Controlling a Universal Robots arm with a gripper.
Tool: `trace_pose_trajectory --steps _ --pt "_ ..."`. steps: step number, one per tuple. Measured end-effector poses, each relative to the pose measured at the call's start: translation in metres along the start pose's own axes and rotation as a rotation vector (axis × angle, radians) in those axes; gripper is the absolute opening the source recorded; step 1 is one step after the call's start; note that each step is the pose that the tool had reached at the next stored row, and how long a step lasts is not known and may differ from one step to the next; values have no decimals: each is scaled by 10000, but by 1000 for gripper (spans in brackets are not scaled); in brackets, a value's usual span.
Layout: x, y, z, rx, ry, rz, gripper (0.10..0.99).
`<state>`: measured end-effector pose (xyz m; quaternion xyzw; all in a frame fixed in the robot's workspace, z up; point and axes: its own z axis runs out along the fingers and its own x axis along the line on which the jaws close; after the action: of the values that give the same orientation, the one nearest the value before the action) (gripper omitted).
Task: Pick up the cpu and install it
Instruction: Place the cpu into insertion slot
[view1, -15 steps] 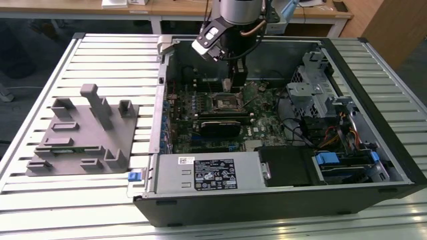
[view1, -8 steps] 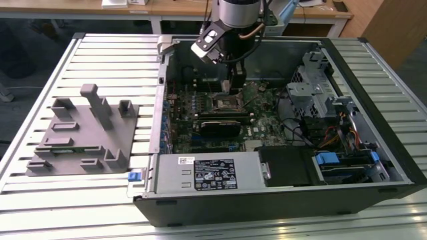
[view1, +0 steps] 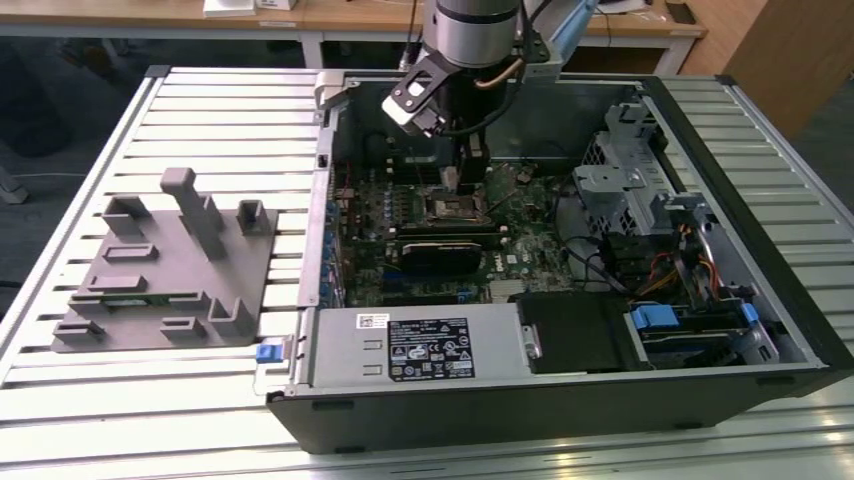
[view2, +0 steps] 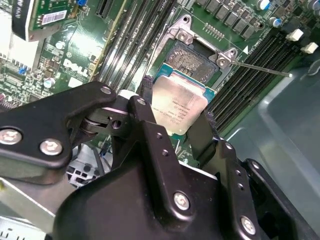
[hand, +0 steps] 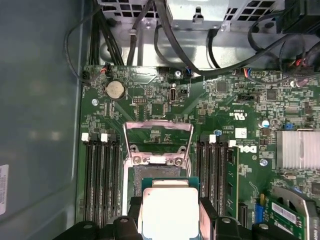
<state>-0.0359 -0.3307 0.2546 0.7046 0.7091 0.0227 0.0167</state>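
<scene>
1. The claw (view2: 176, 116) is clamped on the cpu (view2: 180, 106), with its black fingers (view2: 150, 125) pressing on opposite edges.
2. In both wrist views the cpu sits silvery side up over the open socket (view2: 192, 59) of the green motherboard (hand: 220, 100). The socket's metal frame (hand: 157, 125) is flipped up. I cannot tell whether the cpu touches the socket.
3. In the exterior view the arm (view1: 474, 30) reaches into the open computer case (view1: 801, 330) on the slatted tabletop (view1: 200, 110). A grey fixture (view1: 160, 270) lies beside the case, on the exterior view's left.

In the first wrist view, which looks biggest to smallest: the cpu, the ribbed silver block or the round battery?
1. cpu, though it is nearest the camera.
2. ribbed silver block, cut off at the edge.
3. round battery.
</scene>
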Motion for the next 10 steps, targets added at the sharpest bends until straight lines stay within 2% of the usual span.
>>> trace_pose_trajectory --steps 5,10 --pt "1 -9 90 -1 0 1 533" --pt "1 -11 111 2 -5 1 533"
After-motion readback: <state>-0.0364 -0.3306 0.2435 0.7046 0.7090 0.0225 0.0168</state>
